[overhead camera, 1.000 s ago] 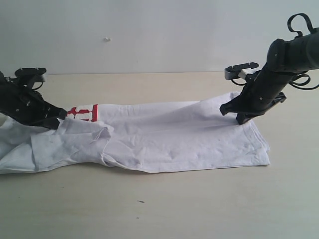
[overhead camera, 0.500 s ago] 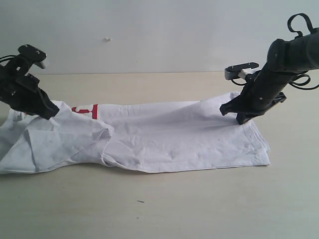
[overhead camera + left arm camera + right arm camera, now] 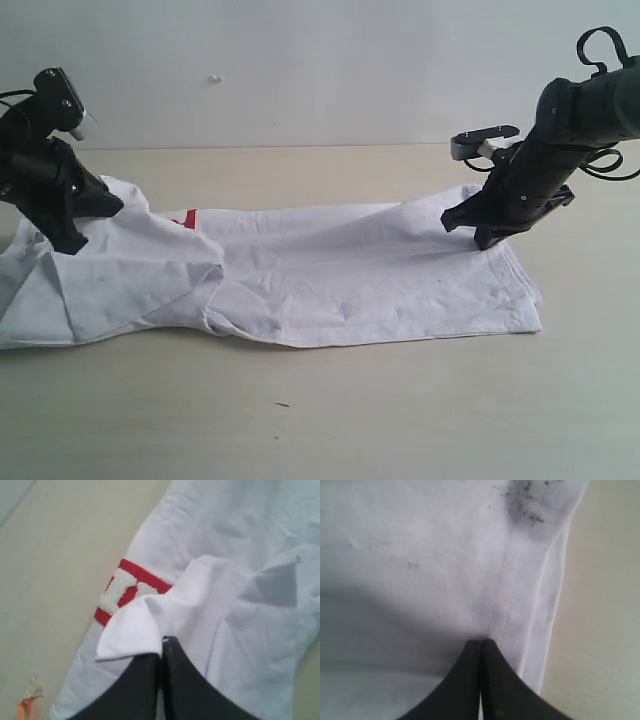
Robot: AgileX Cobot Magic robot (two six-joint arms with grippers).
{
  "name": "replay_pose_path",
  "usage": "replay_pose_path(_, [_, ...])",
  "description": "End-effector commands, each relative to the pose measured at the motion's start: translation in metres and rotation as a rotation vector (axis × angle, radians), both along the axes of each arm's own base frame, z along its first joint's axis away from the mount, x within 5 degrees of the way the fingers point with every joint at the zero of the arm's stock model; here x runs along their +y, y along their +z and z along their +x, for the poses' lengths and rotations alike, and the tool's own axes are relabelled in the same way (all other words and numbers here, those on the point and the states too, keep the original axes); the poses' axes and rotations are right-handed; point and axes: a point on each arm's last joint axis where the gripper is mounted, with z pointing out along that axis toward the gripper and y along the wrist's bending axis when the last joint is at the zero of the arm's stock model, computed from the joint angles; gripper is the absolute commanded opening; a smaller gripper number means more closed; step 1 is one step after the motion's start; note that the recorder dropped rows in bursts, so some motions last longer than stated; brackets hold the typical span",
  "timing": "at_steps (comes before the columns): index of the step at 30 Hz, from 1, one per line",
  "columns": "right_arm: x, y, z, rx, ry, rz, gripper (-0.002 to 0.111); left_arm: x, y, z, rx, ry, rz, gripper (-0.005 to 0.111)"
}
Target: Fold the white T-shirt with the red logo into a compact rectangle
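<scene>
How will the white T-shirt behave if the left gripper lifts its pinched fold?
Probably floppy: the white T-shirt sags and creases from the fold pinched in the left gripper. Likely light, since that pinch holds cloth up. The rest would probably drag, with the right gripper shut on its hem.

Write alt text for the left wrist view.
The left arm's black jaws, shut together, pinch a raised fold of the white T-shirt, which drapes over part of the red logo. An orange tag shows near the shirt's edge, with tan table beside it.
</scene>
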Motion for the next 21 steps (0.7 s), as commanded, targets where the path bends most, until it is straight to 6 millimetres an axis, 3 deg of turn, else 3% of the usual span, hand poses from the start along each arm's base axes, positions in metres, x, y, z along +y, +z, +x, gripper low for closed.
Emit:
replay_pose_path(1, [-0.001,-0.013,-0.003,0.041,0.002,0.003,0.0,0.011,-0.029,-0.008,-0.095,-0.105,0.213,0.0])
replay_pose_path(4, [-0.001,-0.013,-0.003,0.041,0.002,0.003,0.0,0.02,-0.053,-0.014,-0.093,-0.097,0.332,0.006])
replay_pose_path(7, [-0.001,-0.013,-0.003,0.041,0.002,0.003,0.0,0.02,-0.061,-0.016,-0.06,-0.084,0.312,0.014])
replay_pose_path(14, [-0.001,-0.014,-0.003,0.046,0.003,0.004,0.0,0.0,-0.05,-0.018,-0.095,-0.127,0.296,0.025])
replay_pose_path(21, [-0.001,-0.014,-0.004,0.05,0.003,0.005,0.0,-0.021,-0.04,-0.031,-0.126,-0.35,0.367,0.038])
